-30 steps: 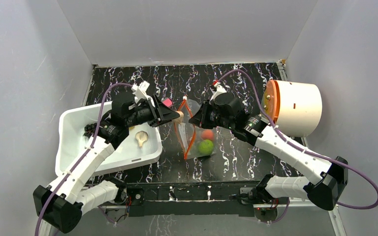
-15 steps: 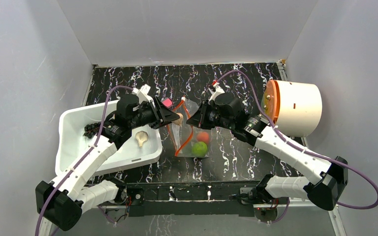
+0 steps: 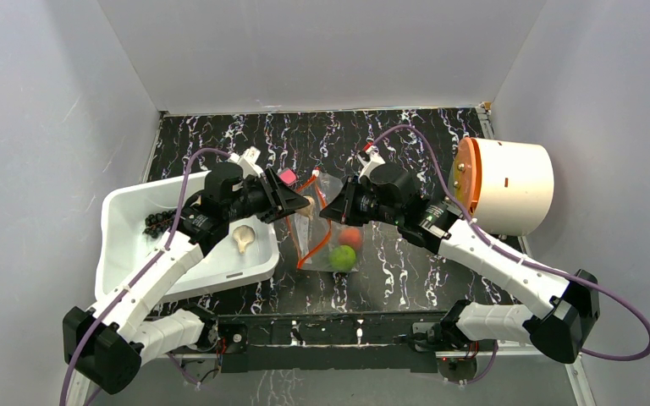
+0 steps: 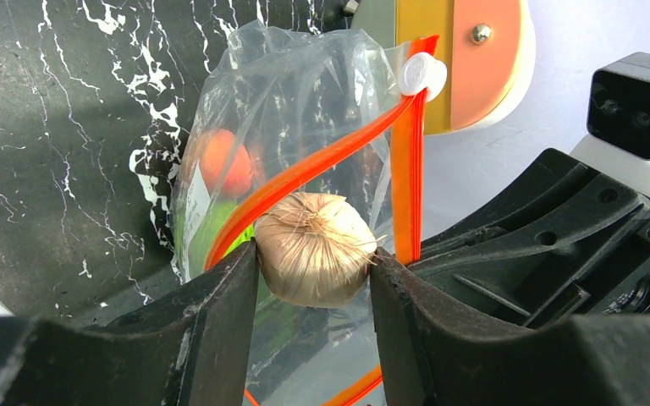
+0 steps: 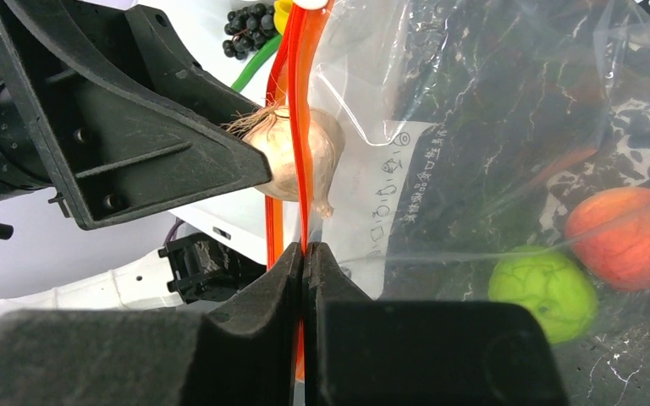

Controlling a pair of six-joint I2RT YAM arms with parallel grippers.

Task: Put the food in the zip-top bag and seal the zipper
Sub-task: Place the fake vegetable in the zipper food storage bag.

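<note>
Left gripper (image 4: pixel 314 275) clamps garlic (image 4: pixel 313 245), right gripper (image 5: pixel 305 254) pinches zipper (image 5: pixel 302 127) of zip-top bag (image 4: pixel 292 101); mouth seems wide enough, so garlic should drop inside.

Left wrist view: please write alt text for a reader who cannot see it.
The left gripper holds a beige garlic at the open mouth of a clear bag, between the two strips of its orange-red zipper. An orange ball and a green ball show inside the bag, above a black marbled table.
</note>
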